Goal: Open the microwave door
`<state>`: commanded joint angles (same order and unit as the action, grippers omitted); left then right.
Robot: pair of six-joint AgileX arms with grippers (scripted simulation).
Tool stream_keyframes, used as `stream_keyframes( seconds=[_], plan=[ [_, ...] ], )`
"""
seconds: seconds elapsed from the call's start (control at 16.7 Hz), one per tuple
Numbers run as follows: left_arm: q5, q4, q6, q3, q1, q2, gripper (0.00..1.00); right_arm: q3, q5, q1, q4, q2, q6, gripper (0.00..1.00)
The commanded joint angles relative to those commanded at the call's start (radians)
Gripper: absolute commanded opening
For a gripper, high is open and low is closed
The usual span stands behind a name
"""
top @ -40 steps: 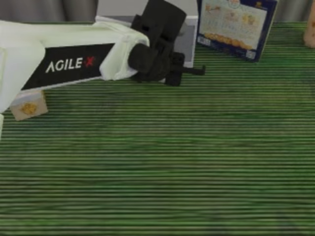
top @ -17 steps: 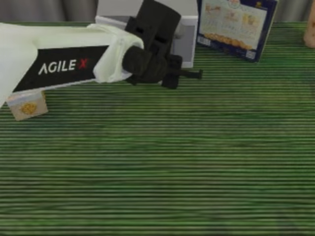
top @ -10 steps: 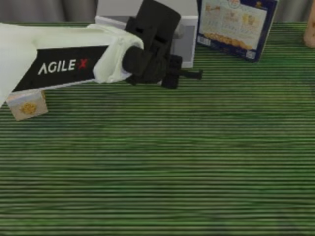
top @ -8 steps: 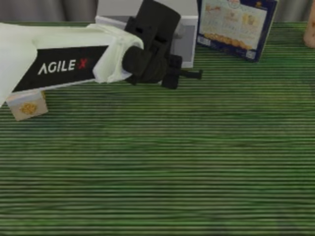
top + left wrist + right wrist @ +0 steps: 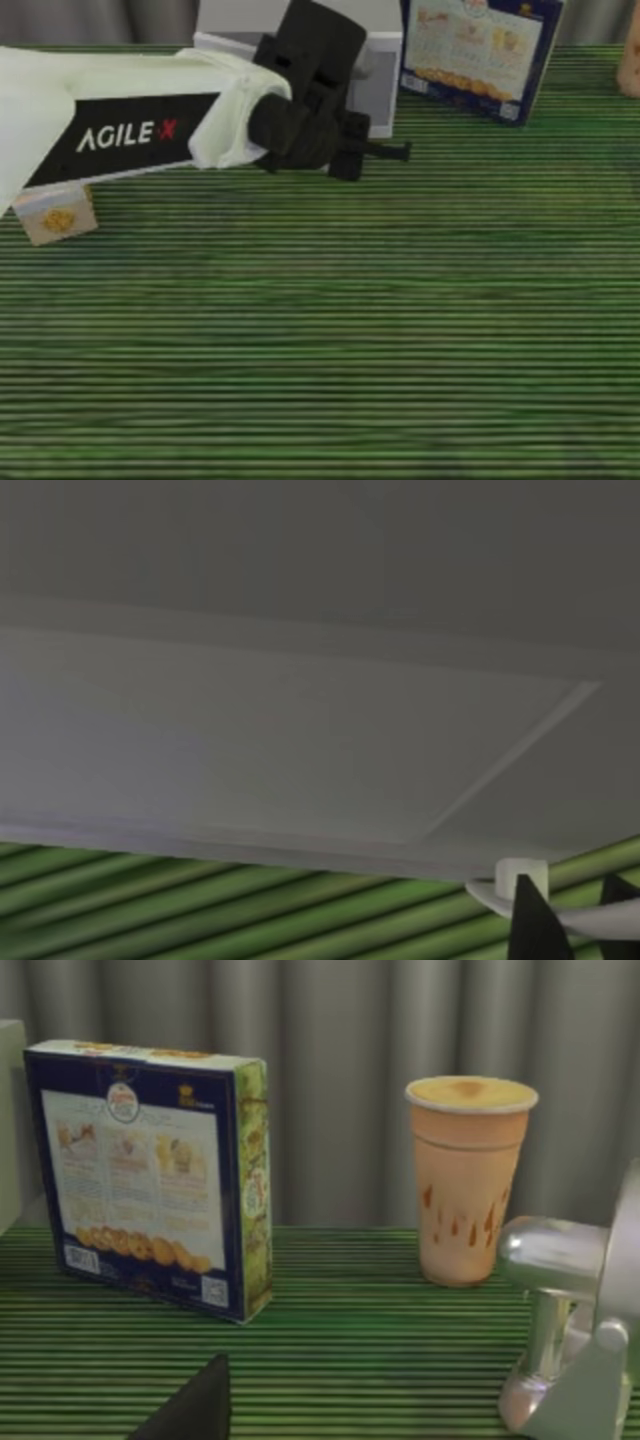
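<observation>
Two arms belong to this robot, but only the left arm (image 5: pixel 150 125) shows from above. It is white with a black band, and it reaches from the left side across the back of the green striped table (image 5: pixel 330 330). Its black left gripper (image 5: pixel 395 151) sits right at the front of the microwave (image 5: pixel 240 15), which stands at the back of the table, a bit left of the middle. The microwave door (image 5: pixel 300 740) fills most of the left wrist view as a flat grey panel, very close to the camera. The pale handle (image 5: pixel 520 880) pokes out at the door's lower edge, and the dark fingertips (image 5: pixel 535 930) stand on either side of it, close around it. I cannot tell if they press on it.

Next to the microwave, on its right, stands a blue printed carton (image 5: pixel 478 50). A small tan box (image 5: pixel 55 215) lies near the left edge of the table. The right wrist view shows an orange cup (image 5: pixel 465 1180) and a shiny silver machine (image 5: pixel 575 1340) by the carton. The right gripper is not clear to see.
</observation>
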<state>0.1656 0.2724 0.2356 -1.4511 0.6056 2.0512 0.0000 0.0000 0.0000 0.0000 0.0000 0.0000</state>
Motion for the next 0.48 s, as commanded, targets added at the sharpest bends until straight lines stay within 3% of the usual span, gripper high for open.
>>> stream_keyframes(
  seconds=[0.48],
  plan=[
    [-0.01,0.0,0.003,0.0,0.008,0.001,0.0,0.0,0.0,0.0,0.0,0.0,0.0,1.0]
  ],
)
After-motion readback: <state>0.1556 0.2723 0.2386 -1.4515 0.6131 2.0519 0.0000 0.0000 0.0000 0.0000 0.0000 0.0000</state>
